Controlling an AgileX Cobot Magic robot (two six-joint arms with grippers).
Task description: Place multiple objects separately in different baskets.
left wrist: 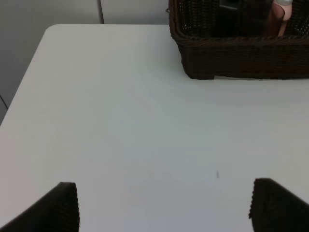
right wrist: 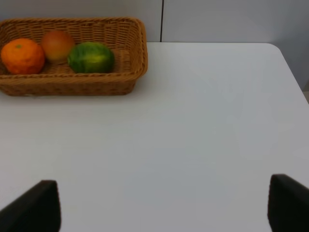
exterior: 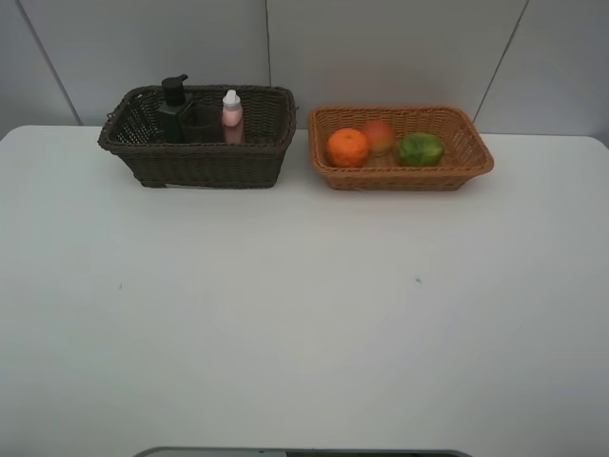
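The dark brown basket [exterior: 205, 168] stands at the back left. It holds the dark green pump bottle [exterior: 173, 105] and the small pink white-capped bottle [exterior: 232, 116], both upright. A dim cup-like shape [exterior: 202, 122] stands between them. The orange-tan basket [exterior: 400, 178] at the back right holds the orange [exterior: 348, 147], the red-yellow fruit [exterior: 380, 135] and the green fruit [exterior: 420, 149]. My left gripper [left wrist: 164, 208] is open and empty over bare table, well short of the dark basket [left wrist: 241, 58]. My right gripper [right wrist: 161, 208] is open and empty, well short of the tan basket [right wrist: 72, 85]. Neither gripper shows in the exterior high view.
The white table [exterior: 285, 314] ends at a grey panelled wall [exterior: 381, 48] just behind the baskets. The two baskets stand side by side with a small gap between them. The table's rounded corners show in both wrist views.
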